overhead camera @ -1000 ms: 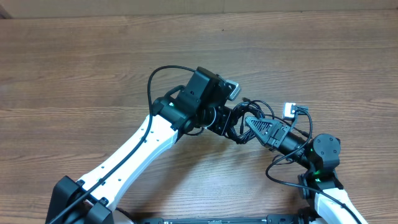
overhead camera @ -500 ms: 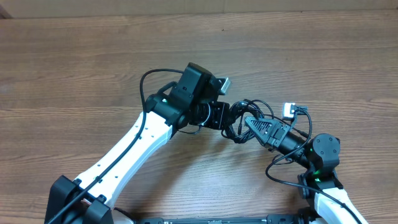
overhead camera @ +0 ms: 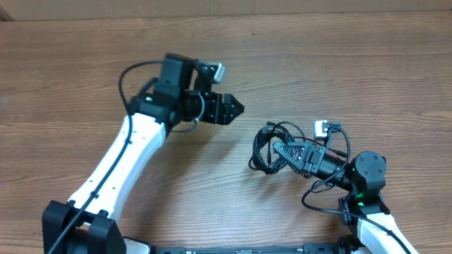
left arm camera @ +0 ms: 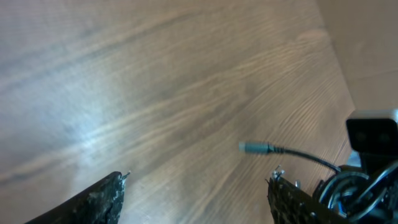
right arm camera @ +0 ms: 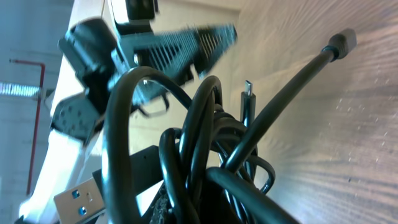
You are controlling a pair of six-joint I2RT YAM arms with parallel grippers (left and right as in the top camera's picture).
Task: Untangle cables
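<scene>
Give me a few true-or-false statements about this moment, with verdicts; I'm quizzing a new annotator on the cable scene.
1. The left arm's fingers grip a cable. False: they stand open and empty, apart from the bundle.
2. The right arm's fingers are shut on the cables. True.
3. The cables lie in separate straight lines across the table. False: they are bunched in tangled loops at the right arm's fingers.
4. A pale plug sticks out of the bundle. True.
</scene>
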